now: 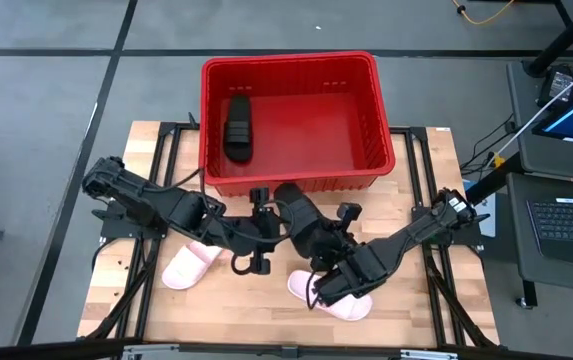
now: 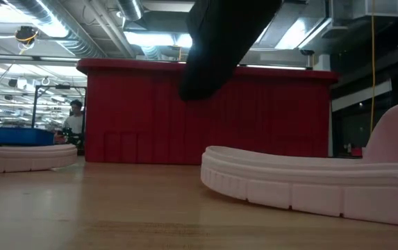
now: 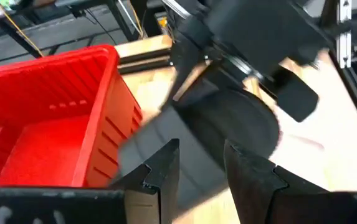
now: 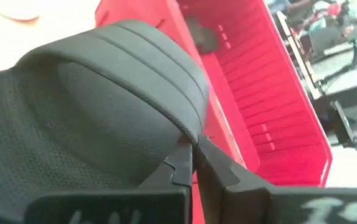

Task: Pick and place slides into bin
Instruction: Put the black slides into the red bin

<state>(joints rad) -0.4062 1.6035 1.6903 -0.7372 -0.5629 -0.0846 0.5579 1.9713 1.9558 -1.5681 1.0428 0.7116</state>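
Observation:
One black slide (image 1: 301, 225) hangs over the table's middle, just in front of the red bin (image 1: 386, 150); my right gripper (image 4: 194, 150) is shut on it. My left gripper (image 3: 200, 168) is open, and its fingers point at the slide's left edge (image 3: 166, 134) from close by; I see no touch. A second black slide (image 1: 237, 125) lies flat on the bin's floor by the left wall. Two pale pink slides lie soles down on the table, one at the near left (image 1: 191, 265) and one at the near middle (image 1: 334, 298), partly under my right arm. My right gripper pinches the edge of the black slide's wide strap (image 4: 187, 132) between its two fingers. The fingers slant down toward the bin from the table's near right. The slide is lifted clear of the table and hangs tilted (image 2: 216, 48), its lower end below the bin's rim.
The bin stands at the table's far edge, its near wall (image 2: 205, 118) right behind the hanging slide. Black frame rails (image 1: 166, 160) run along both table sides. A person (image 2: 74, 121) shows far off in the room. Bare wood (image 1: 256, 310) lies between the pink slides.

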